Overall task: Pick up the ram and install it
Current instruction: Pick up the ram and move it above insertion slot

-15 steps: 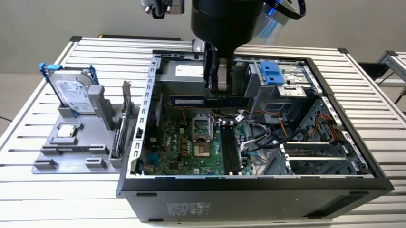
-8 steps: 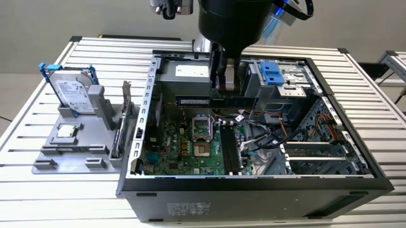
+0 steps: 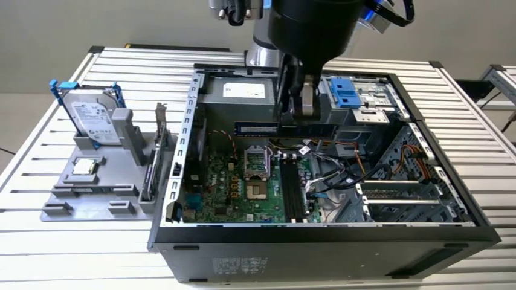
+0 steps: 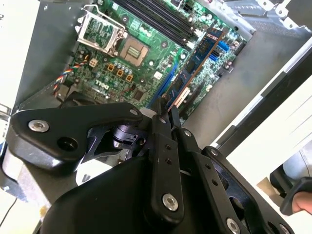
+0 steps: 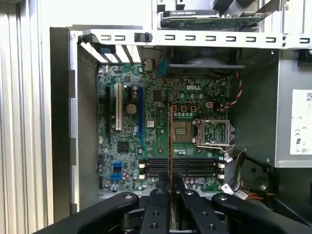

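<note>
The ram [image 3: 256,128] is held on edge, its long axis level, in the claw [image 3: 301,113], which is closed on it about mid-length. It is hung above the open computer case [image 3: 173,181], over the motherboard [image 5: 129,146], and is not yet seated in the memory slots [image 5: 190,165]. In the first wrist view it is seen edge-on as a thin line running out from the claw. It is judged to be light and stiff but thin and fragile, so it is best taken by its flat faces with the contact edge left free, since a tilted push could bend the board. White printed labels are seen on the power supply [image 3: 244,90] and on the hard drive [image 3: 90,118] standing in a holder on the counter [image 3: 48,254]. Their writing is not read off.
</note>
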`<state>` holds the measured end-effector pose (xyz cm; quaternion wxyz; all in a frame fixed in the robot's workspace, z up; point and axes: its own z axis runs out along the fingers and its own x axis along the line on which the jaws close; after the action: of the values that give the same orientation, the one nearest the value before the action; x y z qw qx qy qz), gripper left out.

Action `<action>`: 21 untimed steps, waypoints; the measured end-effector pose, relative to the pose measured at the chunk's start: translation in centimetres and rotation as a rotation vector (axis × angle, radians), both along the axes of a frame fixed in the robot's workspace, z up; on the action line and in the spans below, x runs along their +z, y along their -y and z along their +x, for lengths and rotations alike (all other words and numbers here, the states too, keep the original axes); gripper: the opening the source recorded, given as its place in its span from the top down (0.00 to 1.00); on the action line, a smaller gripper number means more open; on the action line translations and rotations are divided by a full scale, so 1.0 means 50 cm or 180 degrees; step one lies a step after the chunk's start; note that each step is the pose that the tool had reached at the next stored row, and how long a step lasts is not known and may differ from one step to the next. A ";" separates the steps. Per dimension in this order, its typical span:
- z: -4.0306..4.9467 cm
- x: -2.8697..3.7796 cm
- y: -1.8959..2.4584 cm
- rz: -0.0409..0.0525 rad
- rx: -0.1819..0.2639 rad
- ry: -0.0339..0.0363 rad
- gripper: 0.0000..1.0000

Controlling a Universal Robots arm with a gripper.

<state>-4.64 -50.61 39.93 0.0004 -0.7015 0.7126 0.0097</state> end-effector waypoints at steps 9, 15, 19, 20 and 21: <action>0.031 0.000 0.0000 0.0000 -0.0003 0.0000 1.00; 0.052 0.000 0.0000 0.0000 -0.0004 0.0000 1.00; 0.067 0.000 0.0000 0.0000 -0.0005 0.0000 1.00; 0.070 0.000 0.0000 0.0000 -0.0005 0.0000 1.00; 0.073 0.000 0.0000 0.0000 -0.0005 0.0000 1.00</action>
<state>-0.97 -50.61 39.92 0.0004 -0.7010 0.7131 0.0097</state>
